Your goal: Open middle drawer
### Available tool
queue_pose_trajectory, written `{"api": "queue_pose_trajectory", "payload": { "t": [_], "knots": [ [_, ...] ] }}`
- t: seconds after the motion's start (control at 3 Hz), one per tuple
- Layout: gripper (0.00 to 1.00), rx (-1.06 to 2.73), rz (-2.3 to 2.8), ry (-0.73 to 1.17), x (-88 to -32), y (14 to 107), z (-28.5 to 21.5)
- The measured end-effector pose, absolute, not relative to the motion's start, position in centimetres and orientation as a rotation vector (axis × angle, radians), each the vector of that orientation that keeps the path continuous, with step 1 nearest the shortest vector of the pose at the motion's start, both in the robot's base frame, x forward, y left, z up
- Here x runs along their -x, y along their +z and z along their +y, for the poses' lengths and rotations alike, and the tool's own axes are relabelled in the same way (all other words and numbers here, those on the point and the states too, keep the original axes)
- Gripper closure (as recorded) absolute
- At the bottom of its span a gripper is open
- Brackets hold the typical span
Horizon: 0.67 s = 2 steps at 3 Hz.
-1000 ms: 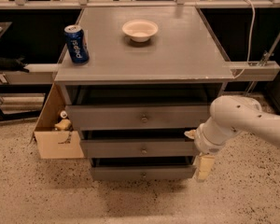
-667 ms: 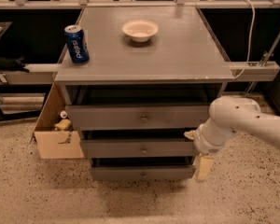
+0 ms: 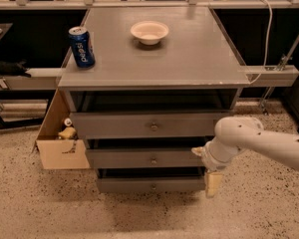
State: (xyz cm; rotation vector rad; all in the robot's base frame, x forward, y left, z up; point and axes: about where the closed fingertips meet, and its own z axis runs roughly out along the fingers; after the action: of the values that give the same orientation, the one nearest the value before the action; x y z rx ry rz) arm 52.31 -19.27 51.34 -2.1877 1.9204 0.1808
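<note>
Grey wooden table (image 3: 189, 59) stands on a speckled stone floor (image 3: 139, 218), with three drawer fronts stacked under its top. The middle drawer (image 3: 124, 158), a grey wooden front with one small round metal knob (image 3: 153, 161) at its centre, sits between the wider top drawer front (image 3: 114, 126) and the narrower bottom drawer front (image 3: 124, 185); a dark gap shows above each of them.

A white robot arm (image 3: 269, 143) reaches in from the right and bends down at the right end of the drawers. Its pale pincer (image 3: 213, 182) hangs low, just beside the right end of the middle drawer and well away from the knob. The pincer is apart.

On the table, a blue Pepsi can (image 3: 81, 46) stands upright near the left edge, and a shallow white bowl (image 3: 149, 32) sits further back, towards the middle. An open cardboard box (image 3: 60, 153) rests on the floor against the table's left side, with a few small things inside.
</note>
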Motion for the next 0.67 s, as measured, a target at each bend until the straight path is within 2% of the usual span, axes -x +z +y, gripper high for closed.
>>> {"api": "queue_pose_trajectory", "payload": {
  "t": [0.67],
  "knots": [
    [0.00, 2.187, 1.731, 0.152, -55.7, 45.5, -17.8]
  ]
}}
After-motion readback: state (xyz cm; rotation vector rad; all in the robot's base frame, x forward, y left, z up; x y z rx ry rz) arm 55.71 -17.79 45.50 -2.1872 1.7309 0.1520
